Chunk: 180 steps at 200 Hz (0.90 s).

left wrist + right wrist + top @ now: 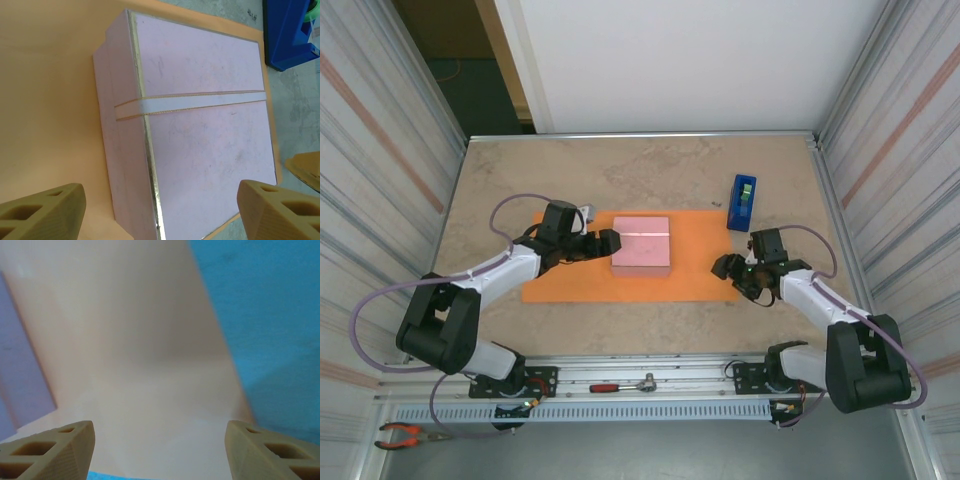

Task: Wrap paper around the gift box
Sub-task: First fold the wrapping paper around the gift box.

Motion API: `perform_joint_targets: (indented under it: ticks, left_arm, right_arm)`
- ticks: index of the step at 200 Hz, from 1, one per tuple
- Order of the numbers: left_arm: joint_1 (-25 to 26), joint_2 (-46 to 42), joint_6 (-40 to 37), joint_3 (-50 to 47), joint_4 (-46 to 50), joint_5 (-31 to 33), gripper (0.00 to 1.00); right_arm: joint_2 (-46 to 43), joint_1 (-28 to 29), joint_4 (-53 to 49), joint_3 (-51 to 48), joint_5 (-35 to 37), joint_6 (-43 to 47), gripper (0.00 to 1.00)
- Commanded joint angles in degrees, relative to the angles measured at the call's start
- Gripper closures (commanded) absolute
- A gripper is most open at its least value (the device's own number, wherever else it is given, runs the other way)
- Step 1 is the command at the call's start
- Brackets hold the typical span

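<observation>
The pale pink gift box (642,245) lies on the middle of the orange paper (570,280), which is spread flat on the table. In the left wrist view the gift box (200,145) has a white ribbon band across its lid, with the paper (50,100) under it. My left gripper (605,243) hovers at the box's left side, open; its fingers (42,210) stand wide apart around the box's near corner without touching it. My right gripper (725,267) is low over the paper's right edge, open, with blurred paper (140,365) beneath its jaws (160,450).
A blue tape dispenser (741,202) stands upright just beyond the paper's far right corner, also in the left wrist view (290,32). A red-handled tool (620,385) lies on the front rail and pliers (405,435) at the near left. Corrugated walls close in both sides.
</observation>
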<state>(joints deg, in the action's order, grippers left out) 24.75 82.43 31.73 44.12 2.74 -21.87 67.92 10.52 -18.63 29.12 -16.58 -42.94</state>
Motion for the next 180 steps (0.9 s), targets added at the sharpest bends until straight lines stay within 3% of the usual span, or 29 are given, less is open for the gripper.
perform_joint_targets:
  ticks: [1,56,102,180]
  left_arm:
    - [0.21,0.58,-0.77,0.62,-1.16,-0.46,0.2]
    - [0.21,1.15,-0.64,0.7,-1.69,-0.67,0.2]
    - [0.12,1.56,-0.76,0.99,-1.78,-0.81,0.2]
    - [-0.14,2.29,-0.96,1.52,-2.05,-1.42,0.2]
  right_arm:
    - [-0.71,-0.84,-4.16,-1.41,2.37,0.82,0.3]
    - [5.76,1.91,3.94,-1.99,-5.29,1.27,0.35]
    - [5.86,8.24,8.98,1.63,-3.24,-1.06,0.37]
    - [11.3,6.92,14.52,10.78,-3.87,4.41,0.33]
